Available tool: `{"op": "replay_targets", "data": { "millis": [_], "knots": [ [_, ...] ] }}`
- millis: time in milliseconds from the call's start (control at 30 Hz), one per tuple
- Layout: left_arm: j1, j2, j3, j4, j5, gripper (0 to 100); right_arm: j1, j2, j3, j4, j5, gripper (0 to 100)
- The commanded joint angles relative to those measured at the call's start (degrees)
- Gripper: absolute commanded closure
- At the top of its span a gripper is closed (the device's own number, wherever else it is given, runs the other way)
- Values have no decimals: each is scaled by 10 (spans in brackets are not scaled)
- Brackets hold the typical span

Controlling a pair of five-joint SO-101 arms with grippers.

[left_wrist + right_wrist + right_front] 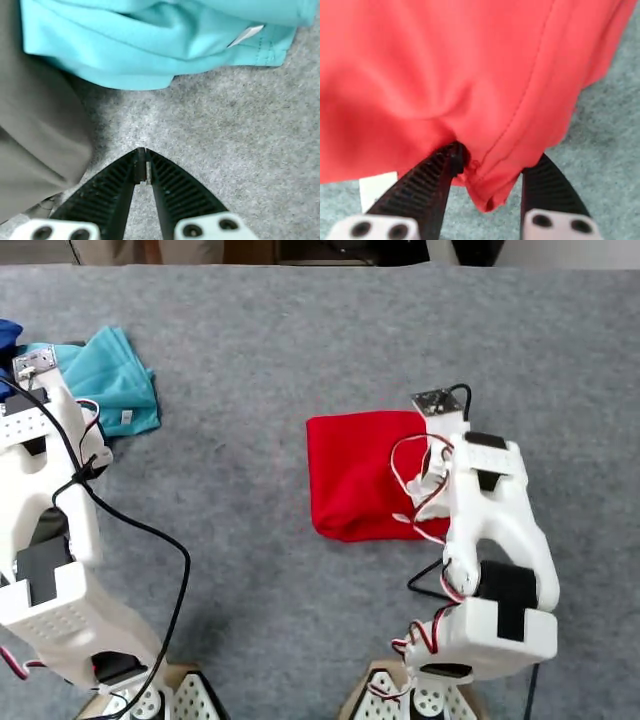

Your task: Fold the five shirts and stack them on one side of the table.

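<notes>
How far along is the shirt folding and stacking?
Done: a teal shirt lies folded at the table's far left, blue cloth beside it. In hand: the right gripper, fingers open, straddles the folded-looking red shirt's edge mid-table; the left gripper is shut on nothing. Left: getting the red shirt over to the teal one; other shirts can't be counted.

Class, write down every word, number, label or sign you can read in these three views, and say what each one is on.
No text can be read in any view.
The white tag on the teal shirt: too small and blurred to read.
The white label at the edge of the red shirt: no print can be made out.
</notes>
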Motion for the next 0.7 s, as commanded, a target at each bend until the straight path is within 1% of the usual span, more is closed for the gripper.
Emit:
{"op": "replay_targets", "data": {
  "millis": [0, 100, 300, 500, 667],
  "knots": [
    [6, -23, -1, -4, -2, 979, -11, 7, -12, 4, -4, 804],
    [6, -23, -1, -5, -2, 979, -14, 8, -14, 5, -1, 827],
    [6, -23, -1, -6, -2, 979, -10, 8, -15, 12, 1, 996],
    [6, -23, -1, -7, -2, 979, -12, -2, -15, 22, -3, 995],
    [6, -23, -2, -7, -2, 979, 5, -92, -40, 69, -4, 995]
  ]
}}
